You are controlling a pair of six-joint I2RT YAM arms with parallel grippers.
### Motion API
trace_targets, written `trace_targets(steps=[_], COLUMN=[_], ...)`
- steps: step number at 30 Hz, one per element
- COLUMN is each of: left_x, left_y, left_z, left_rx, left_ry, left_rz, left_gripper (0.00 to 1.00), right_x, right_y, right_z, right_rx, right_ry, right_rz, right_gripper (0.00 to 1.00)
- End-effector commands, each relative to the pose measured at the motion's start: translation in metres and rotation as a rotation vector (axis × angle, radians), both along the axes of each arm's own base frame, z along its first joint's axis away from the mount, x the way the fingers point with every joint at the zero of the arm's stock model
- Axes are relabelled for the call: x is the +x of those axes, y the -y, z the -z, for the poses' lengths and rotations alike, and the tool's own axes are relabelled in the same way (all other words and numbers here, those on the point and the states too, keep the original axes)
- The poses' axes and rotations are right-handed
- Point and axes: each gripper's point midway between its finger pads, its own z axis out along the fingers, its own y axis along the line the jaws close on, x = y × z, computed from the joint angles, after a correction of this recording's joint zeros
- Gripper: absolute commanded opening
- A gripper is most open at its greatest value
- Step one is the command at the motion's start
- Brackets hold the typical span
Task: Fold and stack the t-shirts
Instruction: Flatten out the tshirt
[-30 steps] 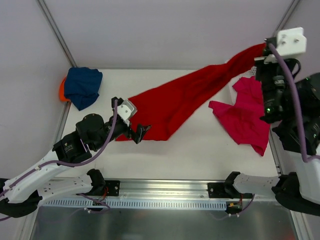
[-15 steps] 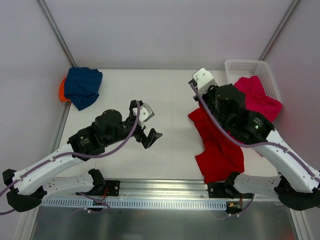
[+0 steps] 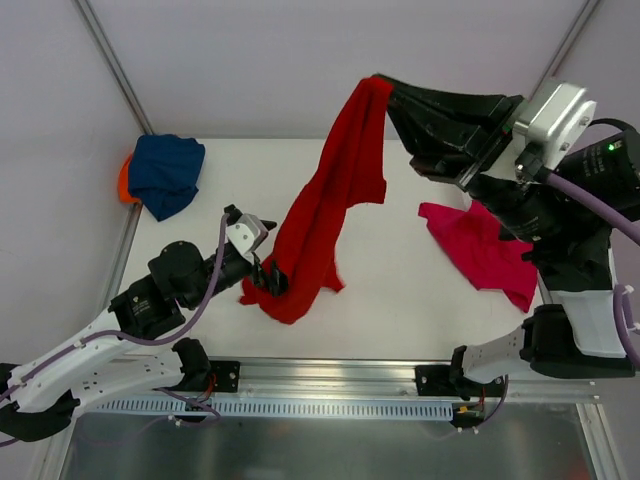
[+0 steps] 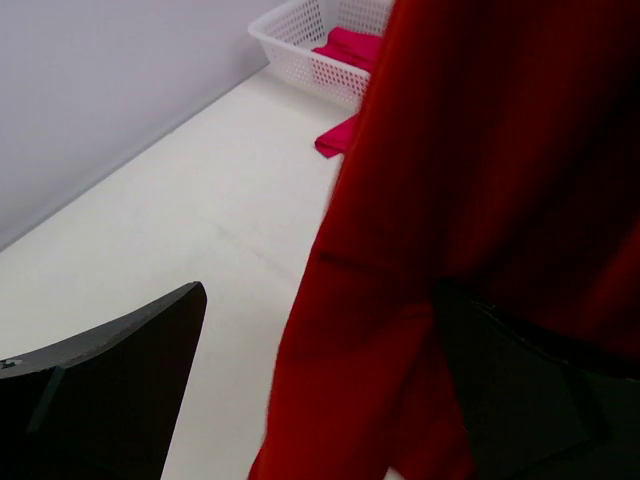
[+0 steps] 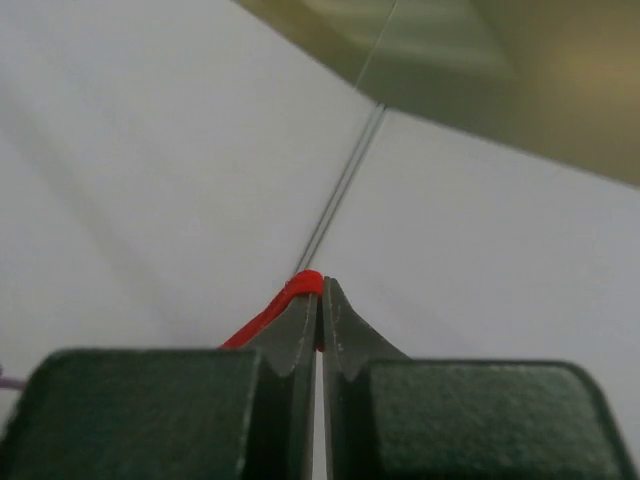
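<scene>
Cloth this thin will be light, limp and a little stretchy, and it takes whatever shape gravity gives it.

The white surface point(image 3: 400, 310) carries most of it. Largest is the red t-shirt point(image 3: 330, 200), hoisted by one end high above the far side. It hangs in a long twisted rope, and its lower end hangs loose in the air by the left hand. Strung up like that it shows no clear hem or shoulder line, so it probably has to be spread flat before any fold will hold. The best places to take it look like two points on one edge, such as shoulder seams or hem corners. A pinch in the middle would only bunch it.

The magenta t-shirt point(image 3: 485, 250) lies crumpled on the right side, well apart from the red one. In the left wrist view the white lattice basket point(image 4: 300, 45) stands at the far edge with pink cloth in it. The navy t-shirt point(image 3: 165, 175) sits bunched at the far left corner, with a sliver of the orange t-shirt point(image 3: 123, 182) showing beside and under it.

The right hand point(image 5: 320, 300) is clenched tight on a thin fold of the red cloth at its top. The left hand point(image 3: 270, 277) is spread wide at the lower end, with cloth hanging between its fingers, not gripped.
</scene>
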Motion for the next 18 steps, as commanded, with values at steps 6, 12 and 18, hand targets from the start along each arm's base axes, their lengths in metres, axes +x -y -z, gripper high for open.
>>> trace_targets(steps=[6,12,18], left_x=[0.0,-0.001,0.002], left_y=[0.003,0.004,0.011], left_z=[-0.014,-0.009,-0.004], left_rx=[-0.055,-0.049,-0.032], left_ry=[0.035,0.025,0.01], left_rz=[0.009,0.012,0.019], left_gripper=[0.99,0.99,0.99], right_x=[0.056,0.204,0.307], right_y=[-0.016,0.036,0.109], right_z=[-0.049,0.056,0.221], right_rx=[-0.023,-0.283,-0.457], right_ry=[0.496,0.206,-0.1], right_rz=[0.61,1.033,1.246], right_gripper=[0.01,0.01,0.0])
